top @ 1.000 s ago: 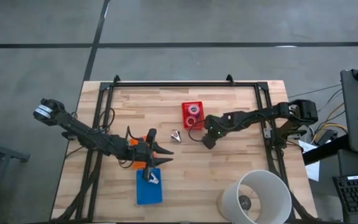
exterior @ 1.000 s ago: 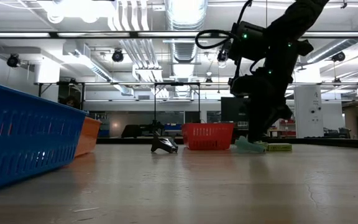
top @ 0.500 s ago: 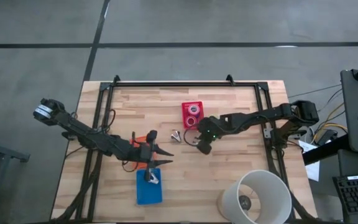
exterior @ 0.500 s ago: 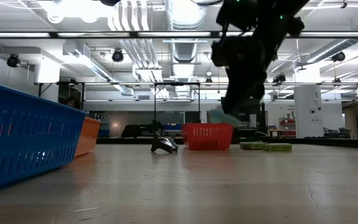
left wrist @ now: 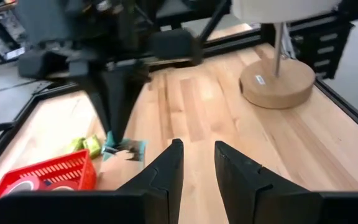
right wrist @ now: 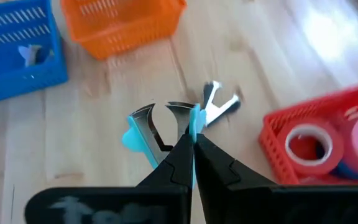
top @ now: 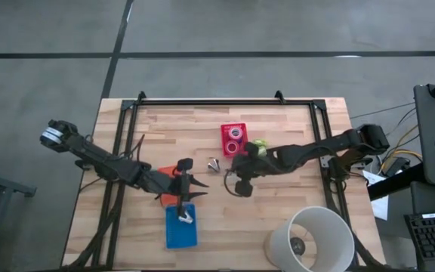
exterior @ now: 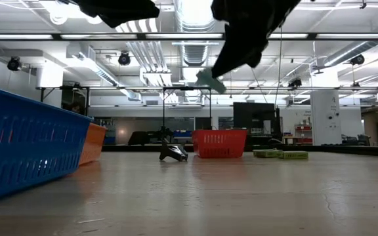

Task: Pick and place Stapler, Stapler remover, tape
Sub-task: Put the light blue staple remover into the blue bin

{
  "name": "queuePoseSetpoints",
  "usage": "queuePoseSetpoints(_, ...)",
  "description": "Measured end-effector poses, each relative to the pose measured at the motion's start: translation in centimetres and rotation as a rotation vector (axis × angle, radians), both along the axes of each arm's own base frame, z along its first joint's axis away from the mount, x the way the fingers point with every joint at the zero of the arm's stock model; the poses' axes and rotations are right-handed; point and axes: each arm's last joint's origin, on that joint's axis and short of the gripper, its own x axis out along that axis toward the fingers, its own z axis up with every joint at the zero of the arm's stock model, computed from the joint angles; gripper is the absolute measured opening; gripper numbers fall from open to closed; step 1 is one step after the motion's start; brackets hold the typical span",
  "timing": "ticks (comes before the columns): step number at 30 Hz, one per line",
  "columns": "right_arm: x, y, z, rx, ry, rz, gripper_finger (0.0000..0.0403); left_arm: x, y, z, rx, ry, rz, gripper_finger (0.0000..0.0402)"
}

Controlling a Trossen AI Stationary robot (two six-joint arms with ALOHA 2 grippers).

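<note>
My right gripper (right wrist: 192,134) hangs over the table's middle (top: 239,183), shut on a teal stapler remover (right wrist: 140,132) with metal claws. A second, dark metal stapler remover (top: 214,165) lies on the wood just left of it. Tape rolls (right wrist: 303,147) lie in the red basket (top: 233,128), and green boxes (top: 259,143) rest on the table beside it. My left gripper (left wrist: 197,158) is open above the orange basket (top: 171,168) and blue basket (top: 180,234). No stapler shows. My right gripper pinches the teal stapler remover by one of its teal side plates (right wrist: 195,119) between both fingers, coming from above and slanting down. The remover is lifted clear of the table and hangs below the fingers (exterior: 210,80), claws (right wrist: 148,115) pointing away.
A lamp with a white shade (top: 314,238) stands at the near right corner. The blue basket holds a small pale-blue thing (top: 185,217). A black frame (top: 210,100) runs round the table's edges. Bare wood lies between the baskets and the lamp.
My right gripper has risen from the table with the teal stapler remover, lifting it clear, and has carried it toward the table's left and near side, away from the green boxes. It has stayed shut.
</note>
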Motion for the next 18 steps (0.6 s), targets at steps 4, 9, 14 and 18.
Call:
queuePoseSetpoints(4,0.2,1.2,0.8,-0.04,-0.037,0.039,0.0008,0.1,0.4,-0.2,-0.002,0.013,0.018,0.0094)
queuePoseSetpoints(9,0.4,2.3,1.6,-0.052,-0.082,0.089,0.0008,0.3,1.1,-0.7,0.008,0.05,0.082,0.0094)
queuePoseSetpoints(14,0.5,2.8,1.9,-0.08,-0.121,0.103,0.0008,0.6,1.9,-1.2,-0.045,0.081,0.151,0.0094)
queuePoseSetpoints(18,0.7,2.8,2.1,-0.08,-0.146,0.105,0.0008,0.8,2.0,-1.5,-0.068,0.097,0.134,0.0094)
